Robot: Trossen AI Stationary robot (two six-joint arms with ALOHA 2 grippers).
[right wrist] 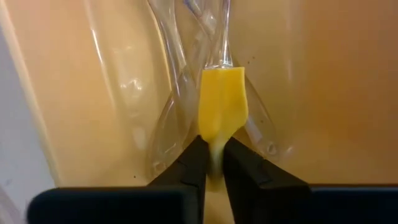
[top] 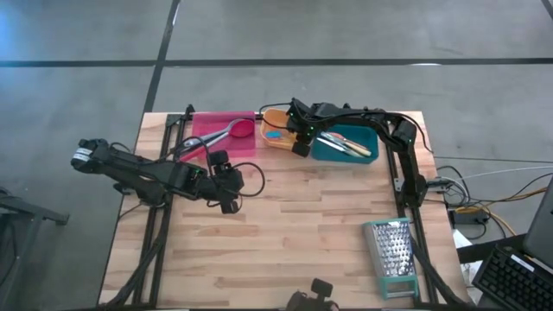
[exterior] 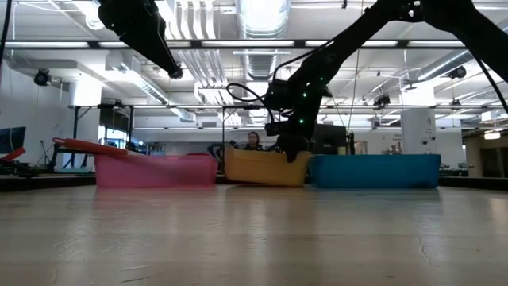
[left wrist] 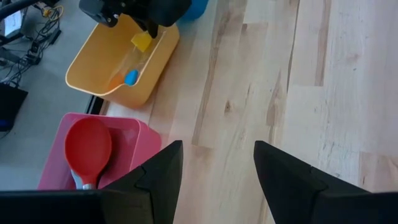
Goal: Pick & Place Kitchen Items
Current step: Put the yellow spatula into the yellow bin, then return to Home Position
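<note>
Wooden tabletop point(top: 285, 233) under us, and the landmark is the orange bin point(top: 278, 131). Our right gripper point(right wrist: 213, 163) is down inside it, fingers pinched narrowly on the yellow spatula point(right wrist: 222, 102), whose clear handle lies on the bin's floor. Our left gripper point(left wrist: 214, 168) hovers near the bin, fingers half open, holding nothing.

Grey concrete floor point(top: 285, 34) w/ dark seam lines. Behind the table: open lab hall, ceiling light strips point(exterior: 262, 16), ducts, white pillar point(exterior: 417, 131), a seated person point(exterior: 254, 141).
</note>
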